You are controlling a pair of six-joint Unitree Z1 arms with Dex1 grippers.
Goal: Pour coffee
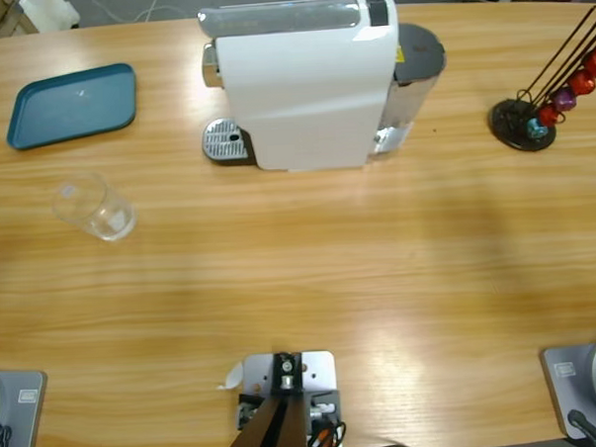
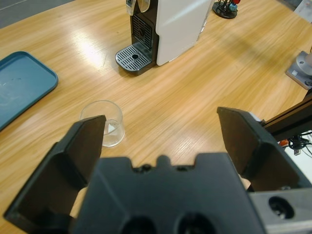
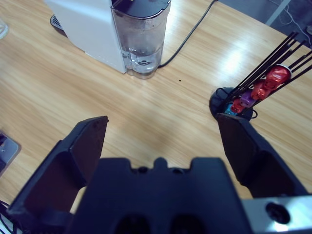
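At the left of the counter (image 1: pixel 310 272) the empty glass (image 1: pixel 95 208) stands; no coffee visible yet. Both hands, left (image 2: pixel 161 134) and right (image 3: pixel 161 131), are apart. I must grasp the glass first.

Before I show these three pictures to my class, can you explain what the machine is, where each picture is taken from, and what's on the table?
Two robot arms work at a wooden table. One picture looks down from above; the other two come from cameras on each arm's wrist. The left gripper and right gripper are both open and hold nothing. On the table stand a white coffee machine with a drip tray, an empty-looking clear glass standing upright, a blue tray and a capsule holder with coloured capsules. No coffee is visible yet.
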